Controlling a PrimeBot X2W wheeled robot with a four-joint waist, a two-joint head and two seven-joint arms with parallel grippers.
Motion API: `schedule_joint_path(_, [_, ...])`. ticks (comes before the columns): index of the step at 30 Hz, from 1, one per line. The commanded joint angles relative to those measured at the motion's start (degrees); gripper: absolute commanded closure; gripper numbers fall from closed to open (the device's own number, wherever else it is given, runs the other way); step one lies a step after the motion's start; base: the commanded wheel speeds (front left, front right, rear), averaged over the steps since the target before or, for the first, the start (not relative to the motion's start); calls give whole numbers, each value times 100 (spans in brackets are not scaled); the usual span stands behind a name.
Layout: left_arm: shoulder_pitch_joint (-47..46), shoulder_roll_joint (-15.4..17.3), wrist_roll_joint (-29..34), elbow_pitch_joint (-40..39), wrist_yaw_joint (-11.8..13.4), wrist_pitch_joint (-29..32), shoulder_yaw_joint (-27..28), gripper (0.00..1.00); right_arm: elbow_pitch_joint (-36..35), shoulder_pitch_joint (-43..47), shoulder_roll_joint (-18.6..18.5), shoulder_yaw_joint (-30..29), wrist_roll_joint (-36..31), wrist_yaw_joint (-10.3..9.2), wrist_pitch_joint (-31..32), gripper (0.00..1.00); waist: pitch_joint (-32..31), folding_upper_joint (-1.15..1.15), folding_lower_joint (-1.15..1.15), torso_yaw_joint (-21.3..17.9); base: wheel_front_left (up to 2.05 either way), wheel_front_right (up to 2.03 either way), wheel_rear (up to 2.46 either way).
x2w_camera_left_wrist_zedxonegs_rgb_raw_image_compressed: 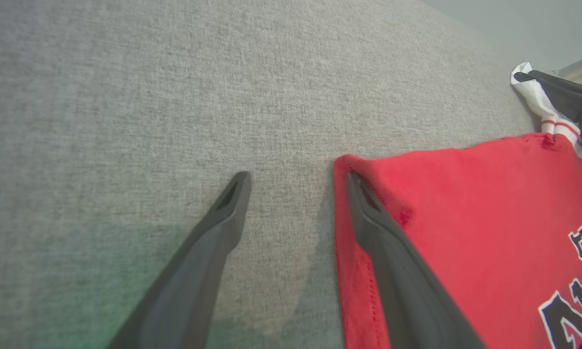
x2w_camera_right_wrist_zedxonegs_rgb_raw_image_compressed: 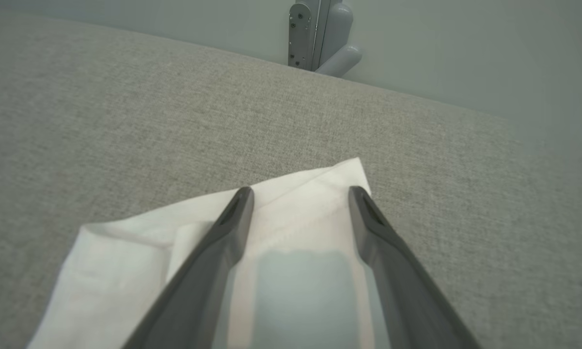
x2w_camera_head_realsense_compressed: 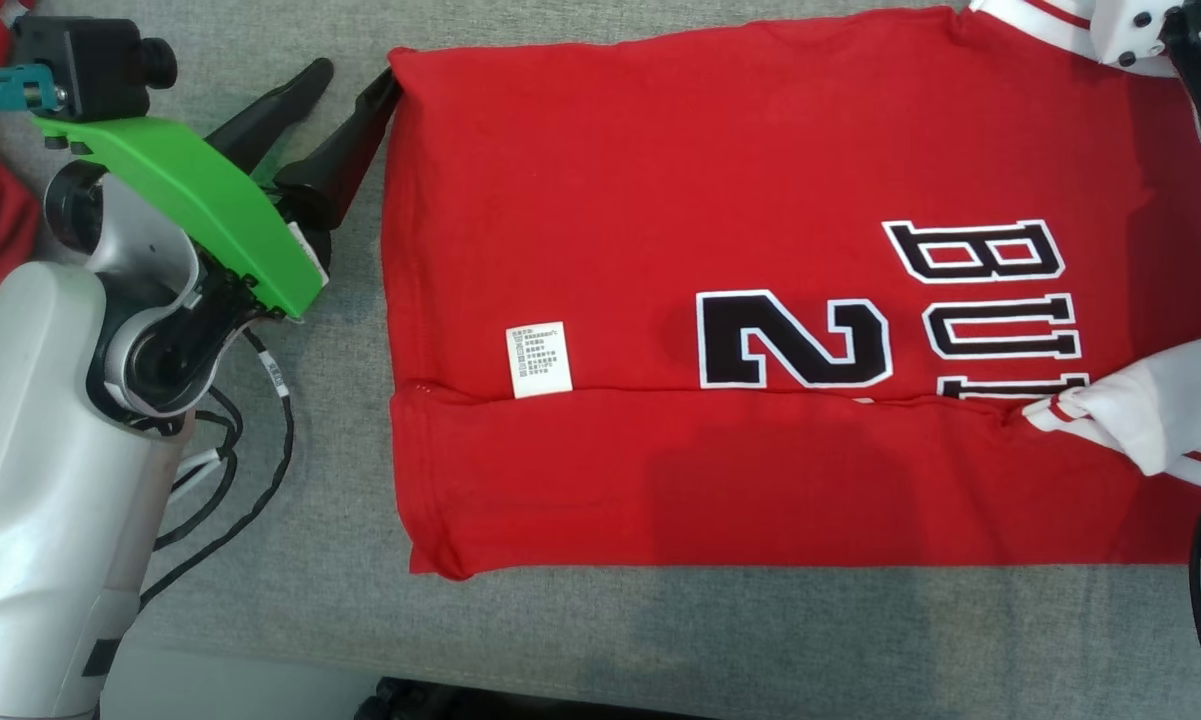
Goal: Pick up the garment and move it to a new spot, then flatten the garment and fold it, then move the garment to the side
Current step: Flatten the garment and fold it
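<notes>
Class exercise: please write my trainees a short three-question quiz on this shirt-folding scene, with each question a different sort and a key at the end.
1. True or false: the left gripper is shut on a corner of the red fabric jersey with black-and-white lettering.
2. Multiple choice: what lies beneath the right gripper? A) the jersey's white sleeve; B) a green towel; C) a blue sock.
3. Short answer: which large digit is printed on the jersey?
Key: 1. False; the left gripper's jaws stand open at the corner. 2. A. 3. The digit 2.
</notes>
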Motion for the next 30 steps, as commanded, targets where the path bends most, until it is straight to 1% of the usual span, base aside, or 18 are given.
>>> schedule_joint_path(1, [81,-77,-85,105,-20,76,-170,0,102,-46,-34,-33,-106,0,-30,0,44,0,-1,64,0,0,0])
schedule_joint_path(6, [-17,27,-373,-183,-28,-1,-507,0,389,-75,-71,-129,-267,-4,-166,0,43,0,-1,46,0,0,0])
schedule_joint_path(11, [-112,158,-568,-276,-26,-86,-705,0,471,-166,-137,-244,-409,-4,-186,0,106,0,-1,7,0,0,0])
schedule_joint_path(18, [-246,325,-627,-238,-12,-292,-929,0,540,-170,-57,-361,-509,-5,-248,0,115,0,-1,-41,0,0,0])
schedule_joint_path(23, [-230,450,-752,-219,-13,-169,-1239,0,610,-93,47,-408,-446,-5,-211,0,84,0,-1,-60,0,0,0])
schedule_joint_path(24, [-232,469,-753,-204,-13,-175,-1300,14,625,-84,71,-405,-421,-5,-184,0,94,0,-1,-65,0,0,0])
schedule_joint_path(25, [-224,474,-748,-180,-13,-215,-1367,60,644,-80,83,-403,-400,-2,-163,0,104,0,-1,-69,0,0,0])
schedule_joint_path(26, [-224,474,-748,-180,-13,-215,-1367,60,644,-80,83,-403,-400,-2,-163,0,104,0,-1,-69,0,0,0])
schedule_joint_path(27, [-214,478,-735,-163,-13,-229,-1444,100,665,-64,103,-381,-379,-2,-140,54,109,0,-1,-72,0,0,0])
schedule_joint_path(28, [-204,486,-731,-148,-13,-247,-1527,100,682,-44,125,-382,-332,-2,-121,100,110,0,-1,-76,0,0,0])
schedule_joint_path(30, [-208,519,-736,-171,-14,-311,-1688,100,716,22,174,-334,-182,-1,-68,100,99,0,-1,-85,0,0,0])
